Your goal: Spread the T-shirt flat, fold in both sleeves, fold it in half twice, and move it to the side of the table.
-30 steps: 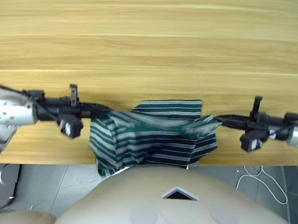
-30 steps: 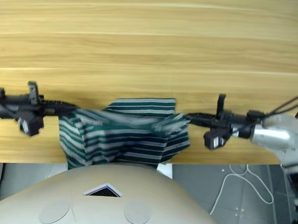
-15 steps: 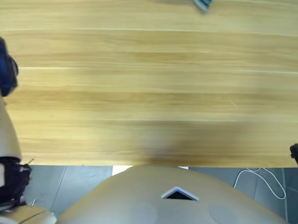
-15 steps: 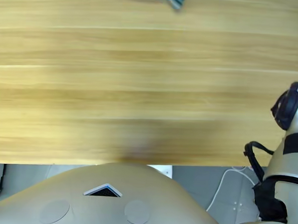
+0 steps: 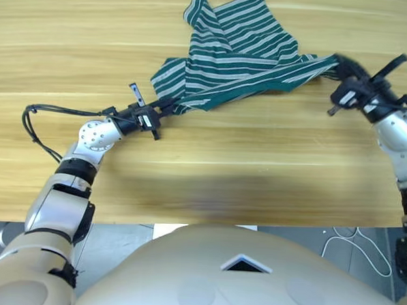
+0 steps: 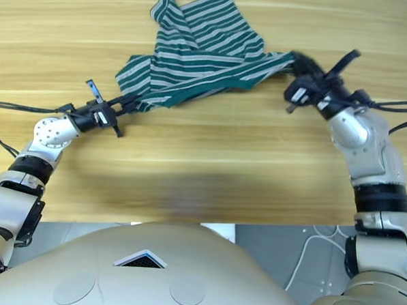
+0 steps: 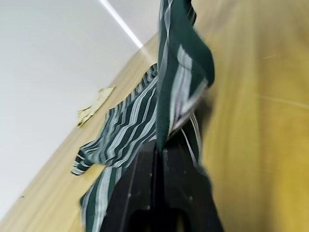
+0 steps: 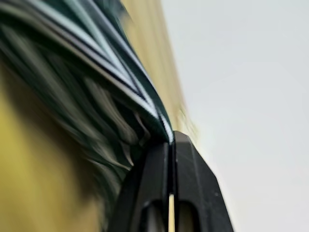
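Got the T-shirt [image 5: 236, 52] strung between both arms over the far half of the table [image 5: 209, 180], bunched up and nowhere near flat. The left gripper [image 5: 168, 105] has its jaws squeezed together on one edge of the cloth, and the right gripper [image 5: 333, 61] is clamped the same way on the opposite end. It looks like light, floppy knit, so I reckon it'll sag and crease wherever it's unsupported and could slip a shallow pinch; best grab points are probably corners or seams, well apart.
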`<action>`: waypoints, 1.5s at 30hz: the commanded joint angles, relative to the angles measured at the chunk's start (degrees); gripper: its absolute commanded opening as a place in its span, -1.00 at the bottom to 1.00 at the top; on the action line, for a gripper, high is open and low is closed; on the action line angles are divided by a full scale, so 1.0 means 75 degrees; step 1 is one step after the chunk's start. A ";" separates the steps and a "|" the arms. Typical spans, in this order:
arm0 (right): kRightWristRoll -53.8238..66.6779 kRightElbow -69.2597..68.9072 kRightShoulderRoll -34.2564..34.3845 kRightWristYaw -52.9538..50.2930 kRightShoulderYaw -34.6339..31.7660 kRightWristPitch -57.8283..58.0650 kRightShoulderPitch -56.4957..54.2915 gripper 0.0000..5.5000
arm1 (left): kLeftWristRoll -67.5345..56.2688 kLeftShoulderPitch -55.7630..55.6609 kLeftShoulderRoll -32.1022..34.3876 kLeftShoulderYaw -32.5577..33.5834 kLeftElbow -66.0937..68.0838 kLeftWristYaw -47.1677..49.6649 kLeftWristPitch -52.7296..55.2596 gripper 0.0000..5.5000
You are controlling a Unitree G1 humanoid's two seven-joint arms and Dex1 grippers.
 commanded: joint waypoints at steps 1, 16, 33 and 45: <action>0.0850 -0.0769 -0.0764 0.0913 -0.0111 -0.0961 0.1409 -1.00 | -0.0715 0.0464 0.0471 0.0093 -0.1027 -0.0815 0.0301 -1.00; 0.1494 -0.0975 -0.1327 0.2494 -0.0226 -0.1605 0.3447 -1.00 | -0.0014 0.3731 0.2970 0.0397 -0.5187 -0.1925 0.1736 -1.00; 0.1203 -0.1611 -0.1219 0.2879 -0.0131 -0.1357 0.4008 -0.36 | -0.0537 0.4709 0.3887 0.0228 -0.6394 -0.2151 0.2057 -0.36; 0.2931 -0.2440 -0.1674 0.3079 -0.0938 -0.2561 0.4844 0.47 | -0.1034 0.4568 0.3932 0.1520 -0.5738 -0.1993 0.1843 0.30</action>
